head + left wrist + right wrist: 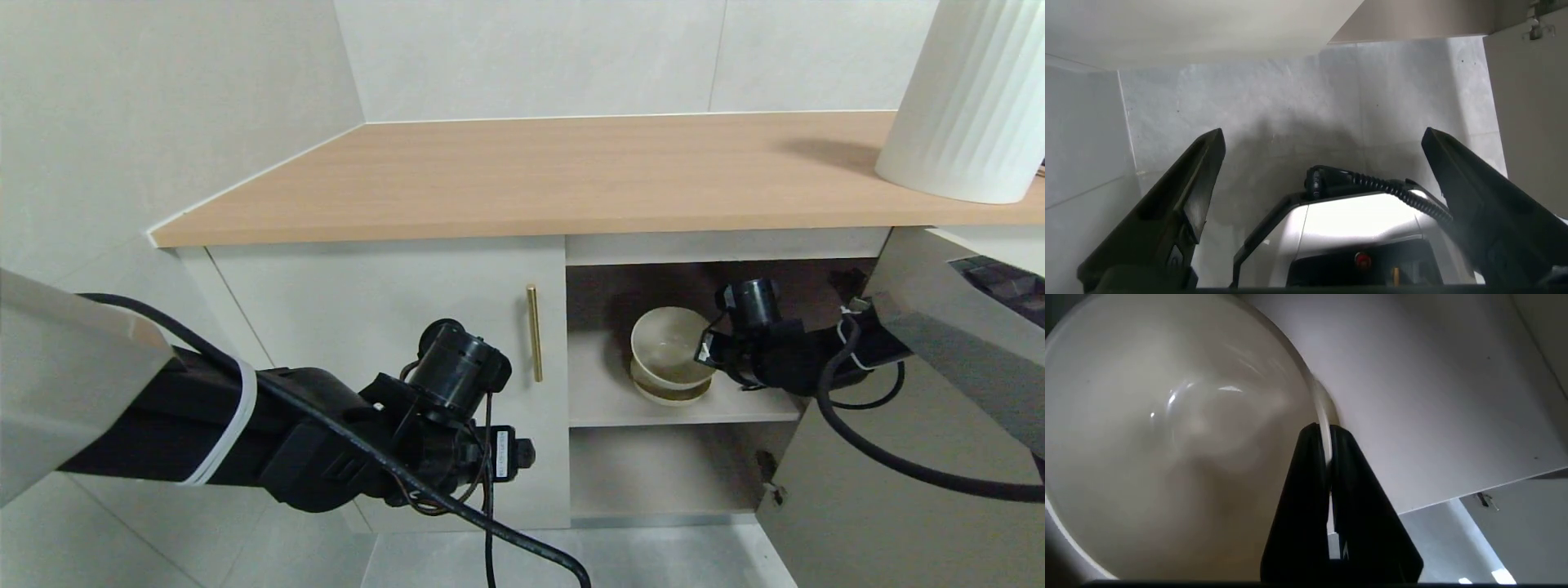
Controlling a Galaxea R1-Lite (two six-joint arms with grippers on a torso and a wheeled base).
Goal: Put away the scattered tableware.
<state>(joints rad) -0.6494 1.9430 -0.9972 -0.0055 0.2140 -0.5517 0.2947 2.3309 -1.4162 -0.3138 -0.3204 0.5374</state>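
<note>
Right claw (1328,437) is pinched tight on the rim of the bowl (669,347), which sits tipped on 1 dish (673,398) on the cupboard shelf (604,404). Left claw (1323,147) hangs wide open, gripping nothing, well apart by the closed door (392,327).

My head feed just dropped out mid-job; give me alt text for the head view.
The right claw, inside the open cabinet, pinches a tilted cream bowl by its rim over a second dish on the shelf. The left arm hangs before the closed door, below a wooden countertop.
</note>
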